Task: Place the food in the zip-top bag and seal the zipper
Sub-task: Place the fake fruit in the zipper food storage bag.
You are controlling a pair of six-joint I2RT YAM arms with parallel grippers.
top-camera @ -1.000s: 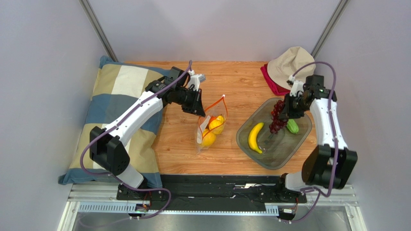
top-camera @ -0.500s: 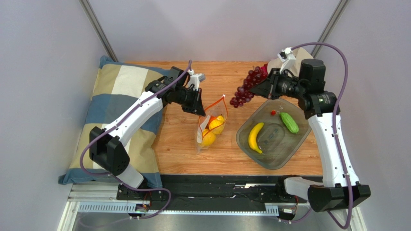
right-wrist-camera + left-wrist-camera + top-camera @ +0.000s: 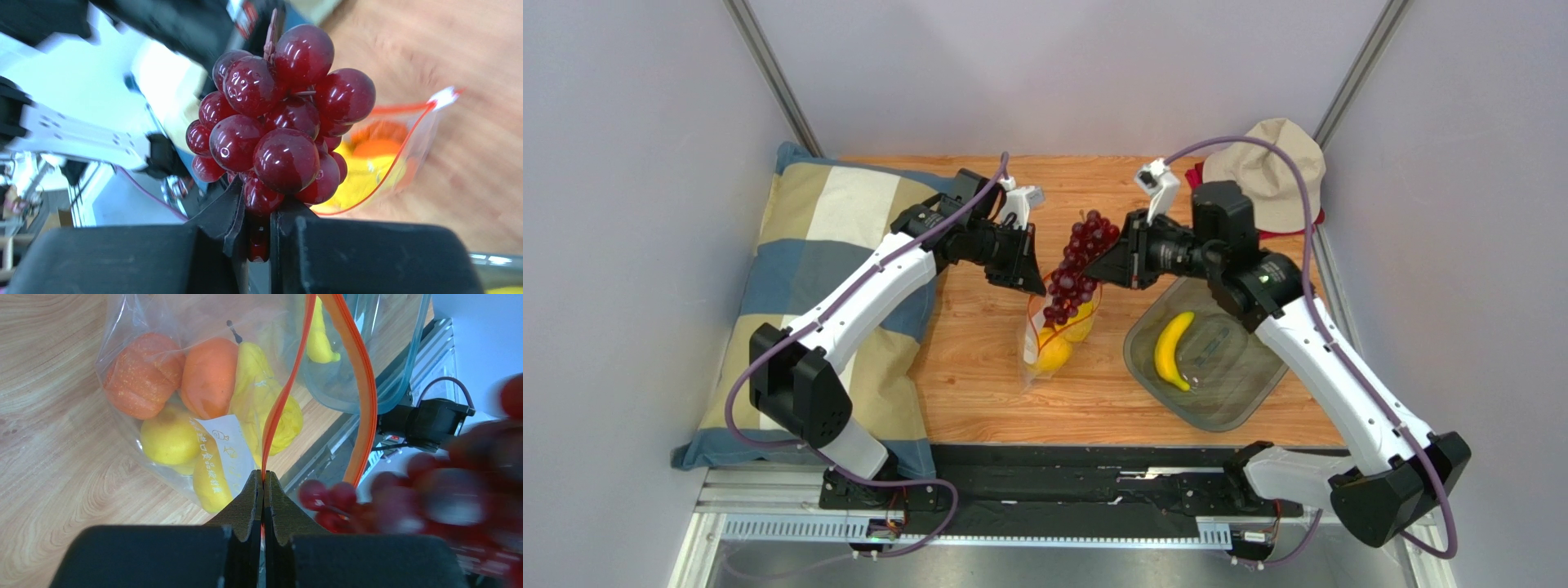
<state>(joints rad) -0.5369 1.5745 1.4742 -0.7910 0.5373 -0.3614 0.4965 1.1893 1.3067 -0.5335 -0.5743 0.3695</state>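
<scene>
1. Two arms share this job. At far left a checked pillow (image 3: 817, 245) lies along the edge of the bench (image 3: 977, 380), out of play.
2. Next, the left end effector (image 3: 264, 478) is pinched fully shut on one lip of the zipper (image 3: 283, 395). It holds the mouth of the zip-top bag (image 3: 184, 425) up and open. The bag stands mid-bench with orange and yellow fruits inside.
3. The grape bunch (image 3: 1073, 267) hangs right at that mouth. The right end effector (image 3: 258, 211) grips it by the side, near the middle, fingers closed nearly together on it. I cannot tell whether the lowest grapes are past the lips.
4. To do this step well, I'd feed the bunch tip first through the gap between the two orange-red lips. The left pinch should hold steady so the opening doesn't collapse. The grapes should be let go only once most sit below the strip. Pressing on the far lip could fold the crinkly bag over.
5. Further right, the banana (image 3: 1172, 349) lies in the grey tray (image 3: 1241, 392), with a hat (image 3: 1271, 153) behind it.
</scene>
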